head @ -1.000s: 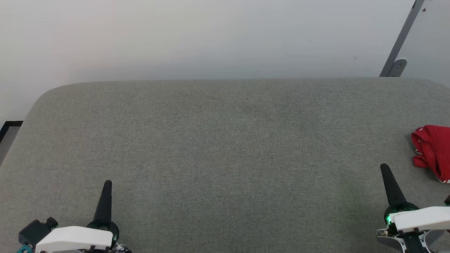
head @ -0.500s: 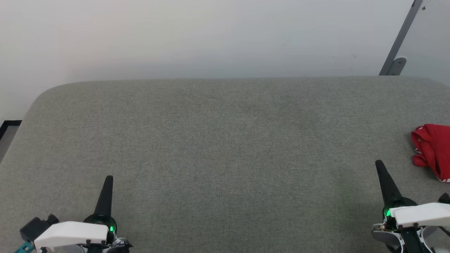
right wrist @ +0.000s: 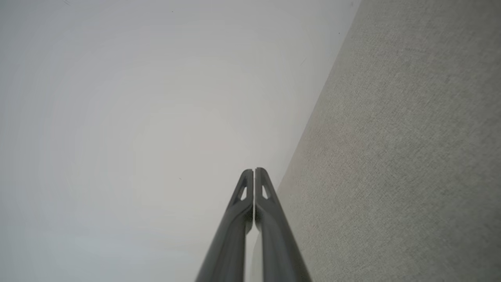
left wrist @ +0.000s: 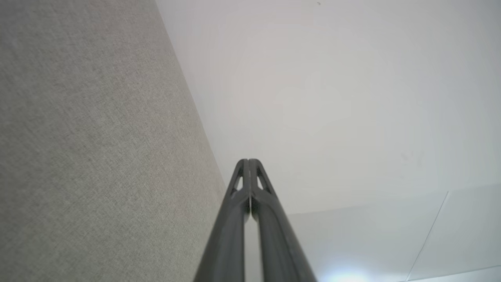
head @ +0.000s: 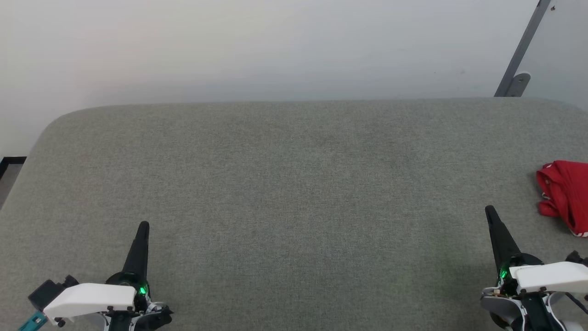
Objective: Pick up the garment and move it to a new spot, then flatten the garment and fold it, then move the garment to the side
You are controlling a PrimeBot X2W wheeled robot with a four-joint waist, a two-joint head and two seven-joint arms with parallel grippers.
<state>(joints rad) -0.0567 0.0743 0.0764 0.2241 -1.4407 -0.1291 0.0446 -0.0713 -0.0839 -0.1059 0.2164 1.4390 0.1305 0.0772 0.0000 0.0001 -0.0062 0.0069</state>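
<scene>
Resting empty, both sets of fingers pressed together: left gripper (head: 143, 225), right gripper (head: 489, 209).
Garment (head: 564, 193): crumpled soft red bundle at counter's (head: 294, 184) right edge, near right gripper; best reached rightward, fingers parting before pinching a raised fold. Counter: grey woven fabric, rounded corners.

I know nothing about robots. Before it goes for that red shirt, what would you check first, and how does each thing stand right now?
1. Garment in view: not ok, cut off by the picture's right edge.
2. Garment state: bunched up on the grey table, not yet flattened.
3. Right gripper ready to grasp: not ok, fingers shut, short of the garment.
4. Left gripper ready: not ok, shut and far from the garment.
5. Path from right gripper to garment: ok.
6. Room on the table for spreading: ok.
</scene>
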